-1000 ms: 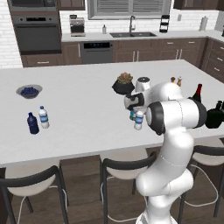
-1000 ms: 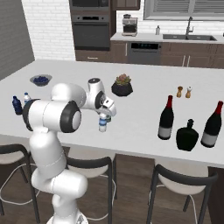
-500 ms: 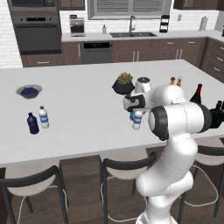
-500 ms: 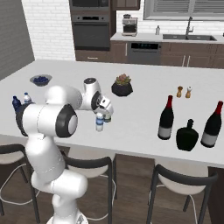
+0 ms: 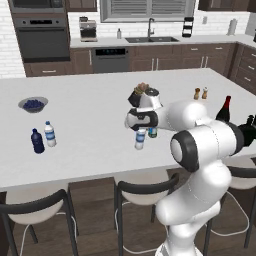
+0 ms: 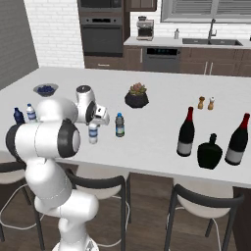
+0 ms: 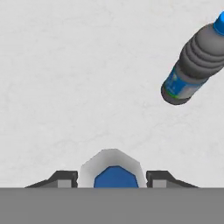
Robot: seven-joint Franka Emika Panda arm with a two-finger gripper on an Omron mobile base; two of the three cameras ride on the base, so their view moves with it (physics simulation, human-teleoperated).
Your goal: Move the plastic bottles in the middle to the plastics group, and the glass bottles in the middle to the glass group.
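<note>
My gripper is shut on the top of the small clear bottle, which hangs upright just over the counter. The grey-blue bottle with the teal label stands close to its right. Far left stand the navy bottle and the blue-capped clear bottle. The tall wine bottle stands to the right, next to the squat black bottle.
A bowl of blueberries sits behind the plastics pair. A potted plant stands behind the gripper, with salt and pepper shakers further right. A second wine bottle is beside the squat one. Stools line the near counter edge.
The gripper has carried the clear bottle leftward, away from the grey-blue bottle. The other bottles have stayed put.
</note>
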